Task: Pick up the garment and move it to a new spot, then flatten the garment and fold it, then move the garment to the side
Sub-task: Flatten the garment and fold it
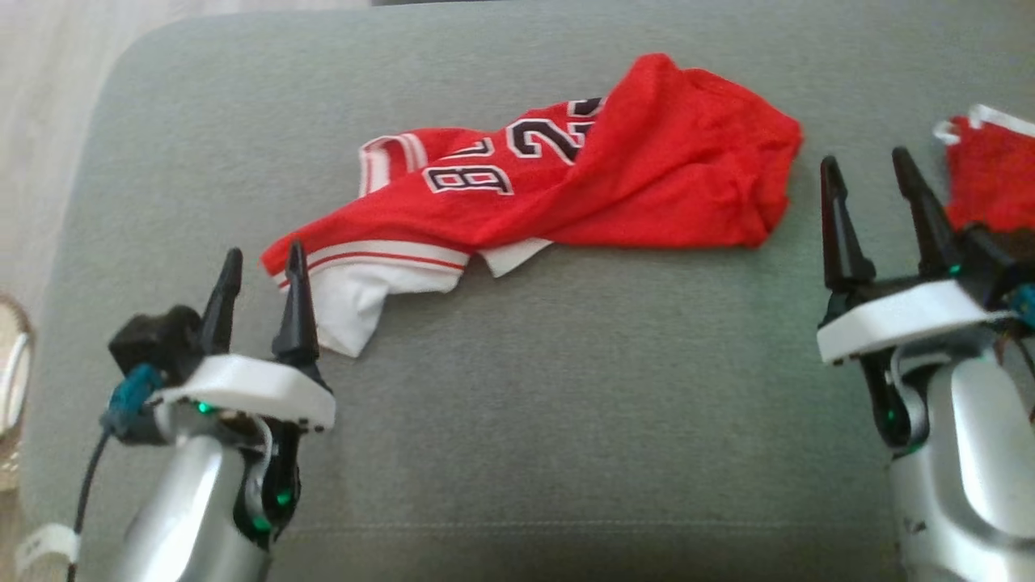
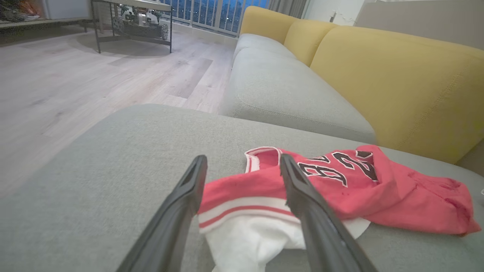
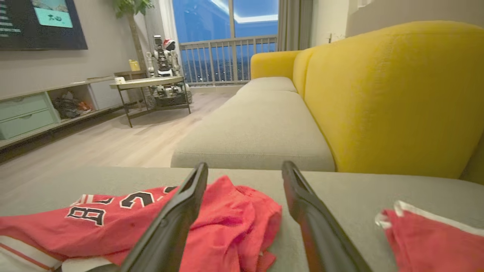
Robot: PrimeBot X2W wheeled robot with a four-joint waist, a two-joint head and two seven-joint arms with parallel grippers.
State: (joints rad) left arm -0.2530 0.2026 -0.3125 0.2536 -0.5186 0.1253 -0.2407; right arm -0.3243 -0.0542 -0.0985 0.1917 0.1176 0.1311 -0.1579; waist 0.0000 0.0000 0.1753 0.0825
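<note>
Left tool wide open, empty, at garment hem

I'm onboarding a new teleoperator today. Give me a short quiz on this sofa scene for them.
1. True or false: the right gripper is shut on the red jersey.
2. The jersey lies on: A) the grey cushion B) a kitchen counter C) a bed.
3. What lies at the cushion's far right, by the right gripper?
Key: 1 false, it is open and clear of the jersey; 2 A; 3 a second red cloth with white trim.
</note>
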